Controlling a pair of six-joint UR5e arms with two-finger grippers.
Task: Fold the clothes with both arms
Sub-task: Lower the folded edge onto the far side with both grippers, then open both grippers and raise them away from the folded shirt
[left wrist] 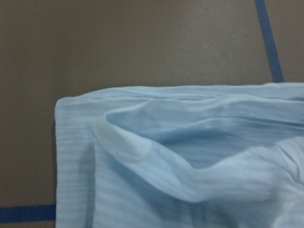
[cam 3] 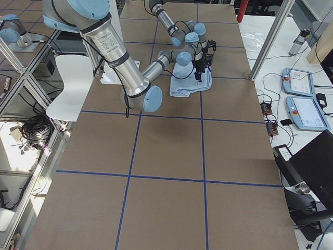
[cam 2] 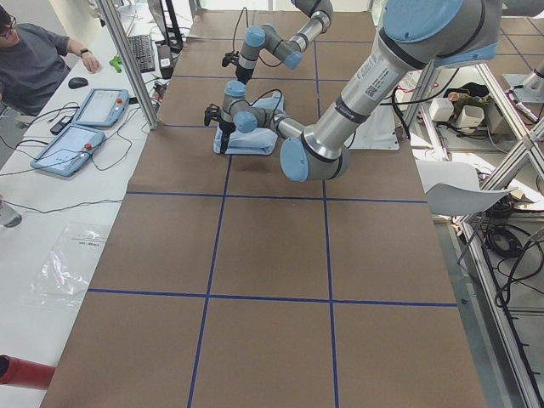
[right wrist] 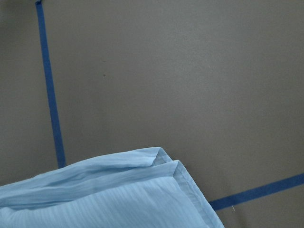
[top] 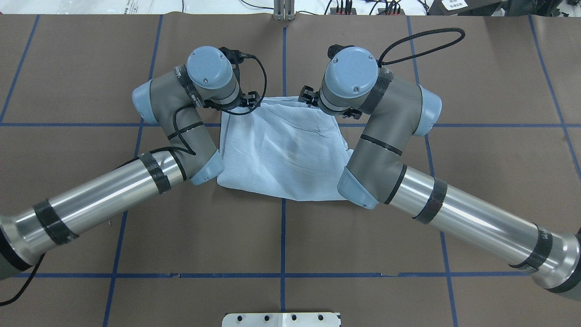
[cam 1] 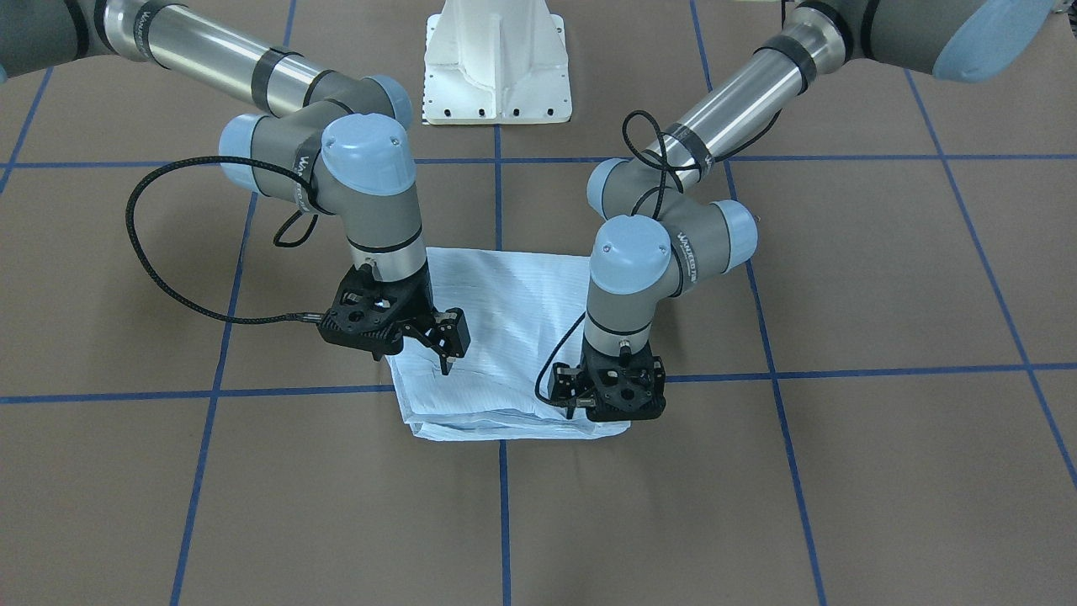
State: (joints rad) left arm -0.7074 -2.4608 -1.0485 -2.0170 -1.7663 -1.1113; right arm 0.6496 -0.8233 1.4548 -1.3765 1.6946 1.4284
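1. Hovering tilted, the right end effector (cam 1: pixel 443 349) hangs over the 9 o'clock edge of the shirt (cam 1: pixel 505 337) in the front-facing view. I can make out nothing between its fingers, and they stand wide open. The left end effector (cam 1: pixel 607 406) points straight down at the shirt's 4 o'clock corner with its fingers hidden under its own body — likely placed there to pin or square that corner.
2. Overhead, the shirt is a compact, slightly creased rectangle in the middle of the counter (top: pixel 476 181). Both wrists sit at its 12 o'clock edge, one per far corner, probably so the pair can work that edge evenly.
3. From the left end, the shirt lies well up the counter under both arms, too small to judge the fingers.
4. From the right end it looks the same: a small pale bundle beneath the wrists.
5. The left wrist camera shows a raised ridge of cloth near a corner at 9 o'clock — a fold that looks unsettled. No fingers are in frame.
6. The right wrist camera shows a hemmed corner at 6 o'clock, with bare counter beyond it crossed by blue tape lines (right wrist: pixel 50 95).
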